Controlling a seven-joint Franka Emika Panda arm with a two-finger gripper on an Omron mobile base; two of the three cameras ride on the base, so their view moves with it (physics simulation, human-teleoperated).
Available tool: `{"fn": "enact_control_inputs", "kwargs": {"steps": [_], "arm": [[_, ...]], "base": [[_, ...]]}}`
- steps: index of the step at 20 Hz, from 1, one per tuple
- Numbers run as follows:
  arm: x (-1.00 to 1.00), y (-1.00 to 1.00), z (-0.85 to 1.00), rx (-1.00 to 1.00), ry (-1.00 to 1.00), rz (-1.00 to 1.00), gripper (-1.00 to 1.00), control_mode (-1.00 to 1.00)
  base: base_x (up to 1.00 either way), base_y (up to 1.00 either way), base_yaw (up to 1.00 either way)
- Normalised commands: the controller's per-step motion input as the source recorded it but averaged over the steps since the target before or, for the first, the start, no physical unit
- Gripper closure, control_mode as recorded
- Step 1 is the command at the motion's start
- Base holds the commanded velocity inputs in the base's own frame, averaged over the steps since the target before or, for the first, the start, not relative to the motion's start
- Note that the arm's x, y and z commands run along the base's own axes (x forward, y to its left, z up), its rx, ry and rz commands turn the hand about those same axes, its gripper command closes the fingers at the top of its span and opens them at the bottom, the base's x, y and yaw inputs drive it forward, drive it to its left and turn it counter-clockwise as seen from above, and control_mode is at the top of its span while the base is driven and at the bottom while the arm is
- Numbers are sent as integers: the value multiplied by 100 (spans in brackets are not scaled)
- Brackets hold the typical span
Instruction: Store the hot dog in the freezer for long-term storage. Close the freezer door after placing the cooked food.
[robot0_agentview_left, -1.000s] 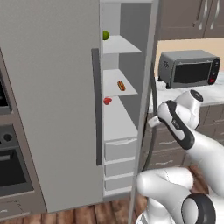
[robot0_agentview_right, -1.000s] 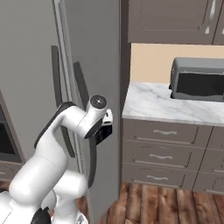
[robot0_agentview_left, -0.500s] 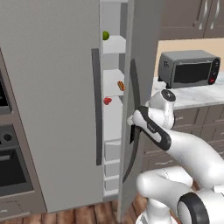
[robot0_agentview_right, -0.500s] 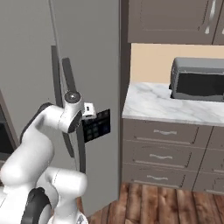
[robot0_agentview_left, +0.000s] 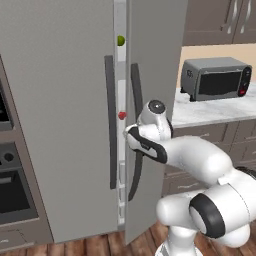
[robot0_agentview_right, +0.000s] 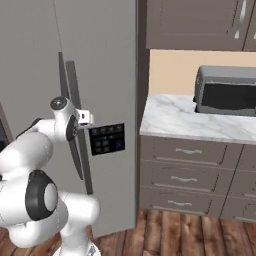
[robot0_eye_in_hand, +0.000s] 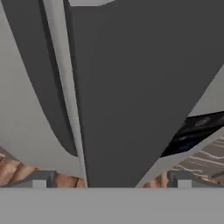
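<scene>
Tall matte grey two-door freezer (robot0_agentview_left: 60, 100), occupying the left half of the left base view, with its narrow grey freezer door (robot0_agentview_left: 152, 75) nearly shut; a thin bright gap remains at centre frame, through which a small green object (robot0_agentview_left: 120, 40) shows near the top and a small red object (robot0_agentview_left: 121, 115) at mid-height. The hot dog is judged to lie on a shelf behind the door; it cannot be made out through the gap. The white arm's two-finger gripper (robot0_eye_in_hand: 109, 179), at the bottom of the hand view, has its jaws spread wide and holds nothing; its tips flank the long dark vertical handle (robot0_agentview_right: 80, 145). In the right base view the hand sits at left centre, just beside the small dark control panel (robot0_agentview_right: 106, 139). The door is judged rigid, hinged and fairly heavy, with a smooth face; a flat push near the handle edge, far from the hinge, should seat it. The grey toaster oven (robot0_agentview_left: 216, 78) stands on the marble counter (robot0_agentview_right: 185, 120) at upper right.
</scene>
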Motion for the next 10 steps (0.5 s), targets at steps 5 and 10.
{"fn": "enact_control_inputs", "kwargs": {"steps": [5, 10], "arm": [[19, 20, 8, -4, 2, -13, -100, -100], [-14, -2, 62, 4, 1, -3, -100, -100]], "base": [[0, 0, 0], [0, 0, 0]]}}
